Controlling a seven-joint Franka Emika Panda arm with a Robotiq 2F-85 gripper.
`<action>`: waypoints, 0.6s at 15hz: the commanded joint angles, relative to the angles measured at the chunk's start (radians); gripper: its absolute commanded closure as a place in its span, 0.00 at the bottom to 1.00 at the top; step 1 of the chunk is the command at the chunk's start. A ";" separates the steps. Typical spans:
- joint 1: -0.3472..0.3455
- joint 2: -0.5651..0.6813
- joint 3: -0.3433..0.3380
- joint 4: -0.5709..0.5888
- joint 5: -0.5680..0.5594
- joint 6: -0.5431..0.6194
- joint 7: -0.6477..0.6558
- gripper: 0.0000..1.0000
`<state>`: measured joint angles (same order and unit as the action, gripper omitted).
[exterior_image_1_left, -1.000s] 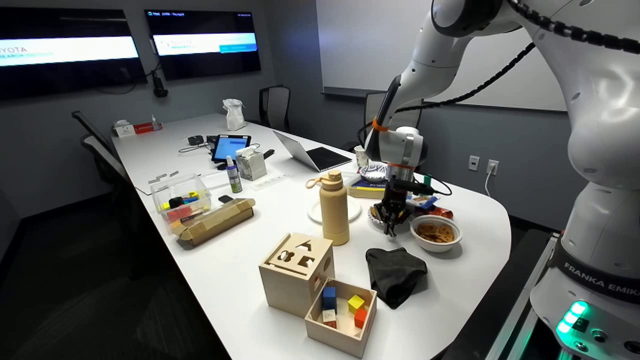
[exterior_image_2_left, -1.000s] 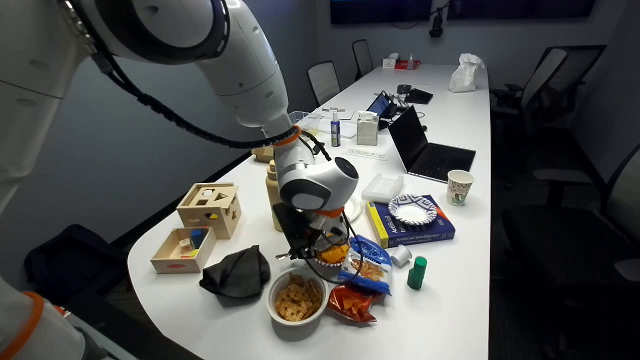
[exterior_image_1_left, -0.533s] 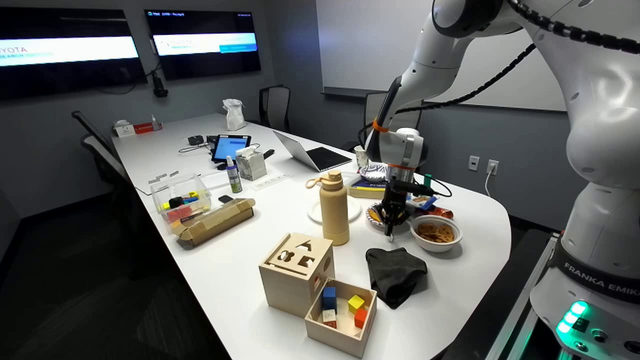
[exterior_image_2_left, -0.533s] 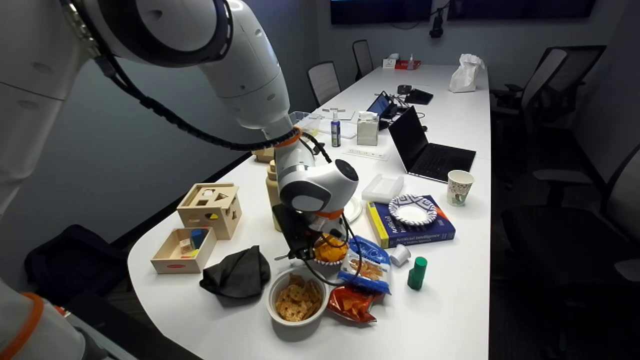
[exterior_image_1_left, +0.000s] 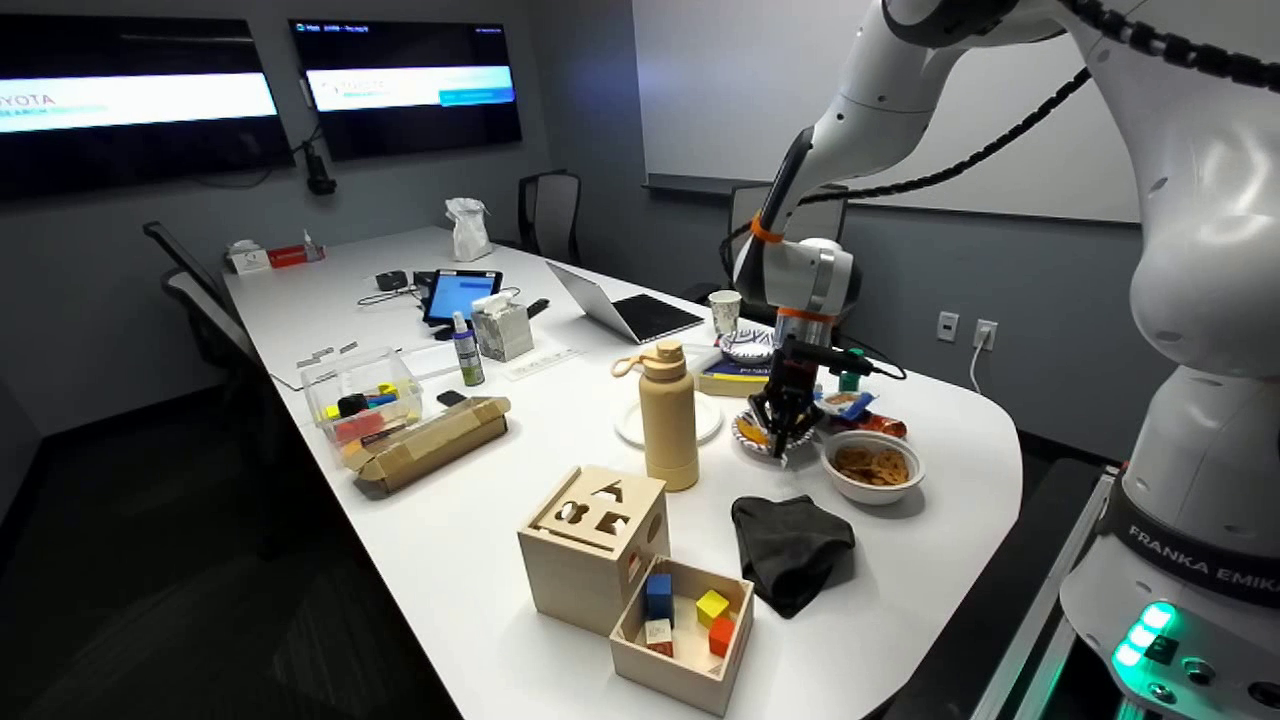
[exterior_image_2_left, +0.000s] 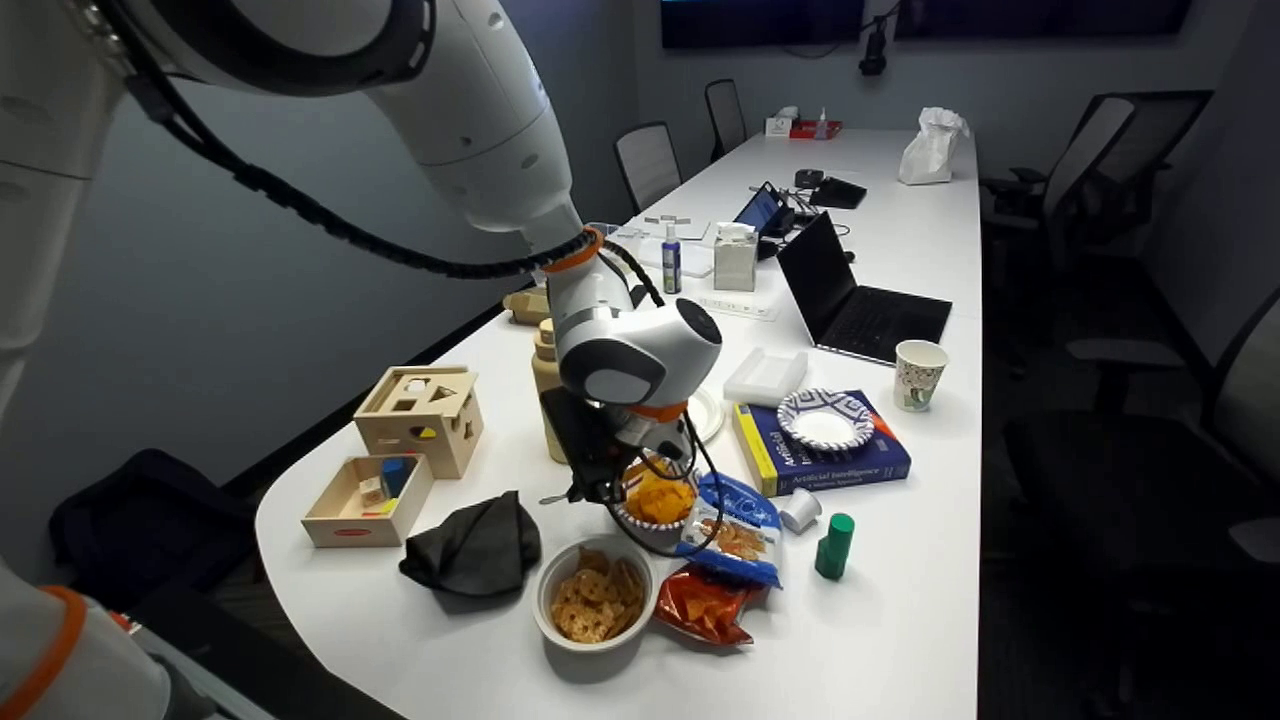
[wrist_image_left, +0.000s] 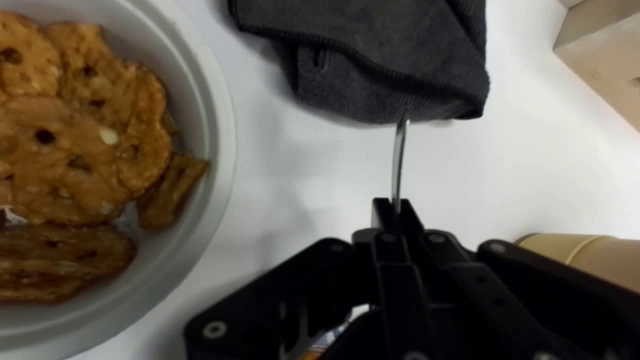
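Observation:
My gripper (wrist_image_left: 397, 206) is shut on a thin silver utensil (wrist_image_left: 398, 160), which pokes out between the fingertips; its full shape is hidden. In an exterior view the utensil (exterior_image_2_left: 553, 499) shows as a short bright strip above the table. Just beyond its tip in the wrist view lies a folded dark cloth (wrist_image_left: 380, 60), apart from it in both exterior views. A white bowl (wrist_image_left: 227, 130) of brown crackers (wrist_image_left: 75, 135) stands beside the gripper. Behind and below my gripper (exterior_image_1_left: 780, 448) is a patterned paper bowl (exterior_image_1_left: 743, 440) with orange chips (exterior_image_2_left: 660, 500).
A tan bottle (exterior_image_1_left: 668, 420) stands close by the gripper. Nearby are a wooden shape box (exterior_image_1_left: 590, 550), an open block tray (exterior_image_1_left: 670, 670), a blue snack bag (exterior_image_2_left: 735, 550), a red bag (exterior_image_2_left: 705, 605), a green marker (exterior_image_2_left: 834, 546) and a book (exterior_image_2_left: 820, 470).
My gripper has risen a little off the tabletop, carrying the utensil up with it, and more of the orange chips now shows. The cloth and cracker bowl have not moved.

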<state>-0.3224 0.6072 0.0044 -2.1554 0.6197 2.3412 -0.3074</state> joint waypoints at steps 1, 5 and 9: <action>0.009 -0.128 -0.029 -0.057 -0.081 -0.168 0.040 0.99; 0.025 -0.128 -0.066 0.024 -0.174 -0.404 0.118 0.99; 0.066 -0.081 -0.091 0.135 -0.226 -0.495 0.250 0.99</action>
<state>-0.2992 0.4901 -0.0598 -2.1138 0.4431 1.9252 -0.1641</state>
